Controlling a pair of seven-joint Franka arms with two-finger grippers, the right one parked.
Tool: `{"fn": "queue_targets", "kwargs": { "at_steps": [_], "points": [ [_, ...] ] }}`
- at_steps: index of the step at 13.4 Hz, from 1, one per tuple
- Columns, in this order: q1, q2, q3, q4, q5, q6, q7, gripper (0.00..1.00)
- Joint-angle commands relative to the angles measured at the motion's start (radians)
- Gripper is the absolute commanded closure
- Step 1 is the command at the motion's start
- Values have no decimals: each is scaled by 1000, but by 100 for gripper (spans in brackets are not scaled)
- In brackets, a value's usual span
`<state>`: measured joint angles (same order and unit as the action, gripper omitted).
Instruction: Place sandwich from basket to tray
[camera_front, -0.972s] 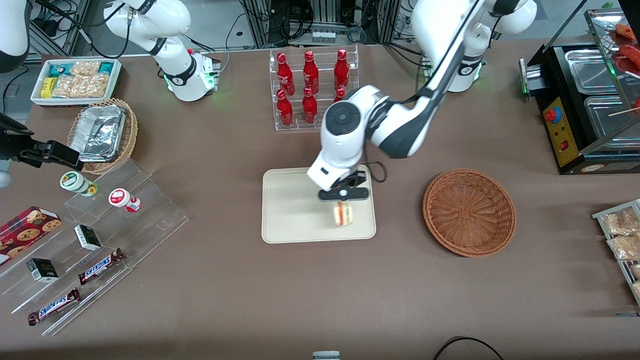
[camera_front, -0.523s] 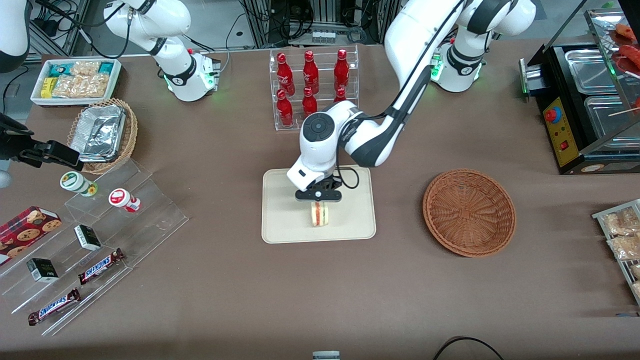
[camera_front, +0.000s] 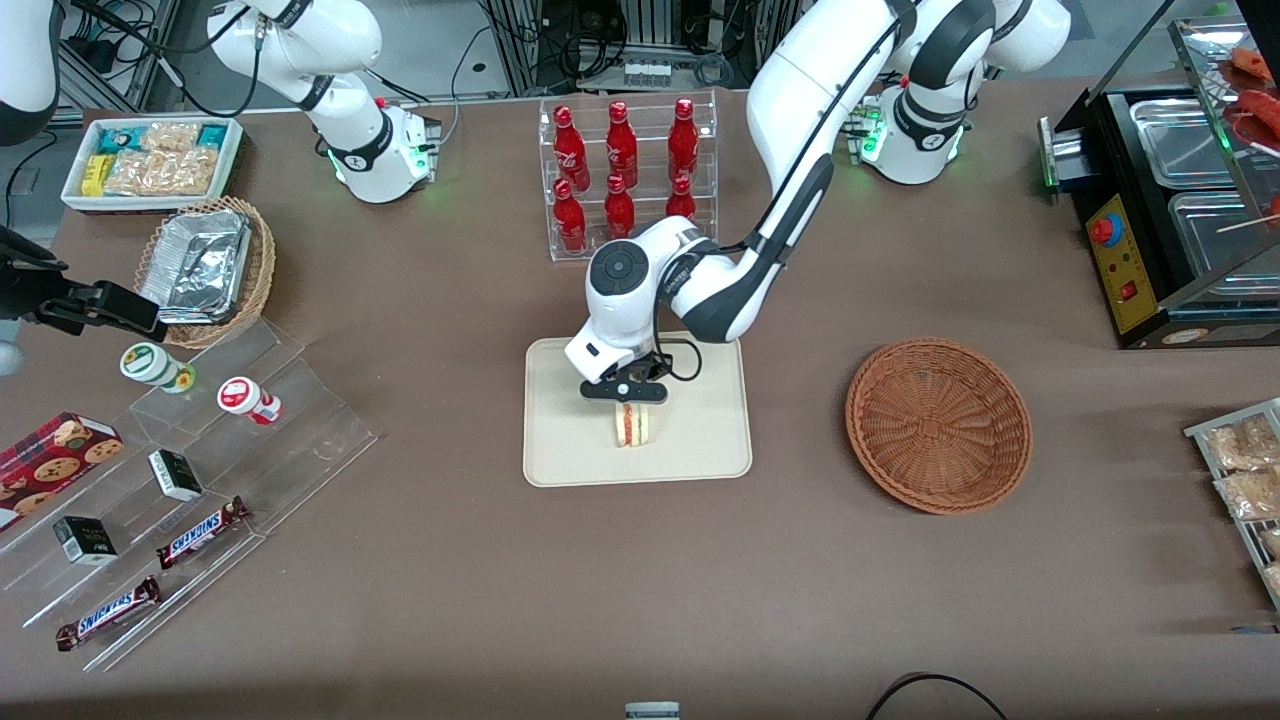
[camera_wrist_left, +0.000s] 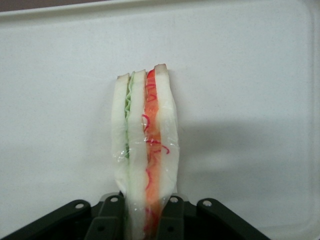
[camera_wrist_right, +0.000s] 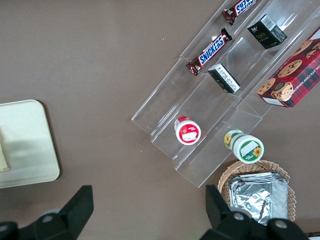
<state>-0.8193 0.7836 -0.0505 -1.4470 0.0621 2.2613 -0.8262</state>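
Observation:
The sandwich is a wrapped wedge of pale bread with red, orange and green filling. My gripper is shut on it and holds it edge-up over the middle of the cream tray. In the left wrist view the sandwich runs out from between the black fingers, which press its two bread sides, with the tray close beneath. I cannot tell whether it touches the tray. The reddish-brown basket stands on the table beside the tray, toward the working arm's end, with nothing in it.
A clear rack of red bottles stands farther from the front camera than the tray. Toward the parked arm's end are a stepped clear display with snack bars and cups, a tan basket with foil containers and a white snack box. A black warmer sits at the working arm's end.
My gripper has carried the sandwich from the tray's basket-side part toward its middle and lowered it closer to the tray. The grip has stayed shut on it throughout.

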Motion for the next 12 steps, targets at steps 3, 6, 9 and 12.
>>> {"fn": "queue_targets", "kwargs": {
  "at_steps": [3, 6, 9, 12],
  "points": [
    [-14, -13, 20, 34, 16, -22, -27, 0],
    [17, -114, 21, 36, 4, -83, -30, 0],
    [75, -234, 21, 30, -5, -170, -50, 0],
    [162, -361, 21, 25, -10, -329, -67, 0]
  ]
}}
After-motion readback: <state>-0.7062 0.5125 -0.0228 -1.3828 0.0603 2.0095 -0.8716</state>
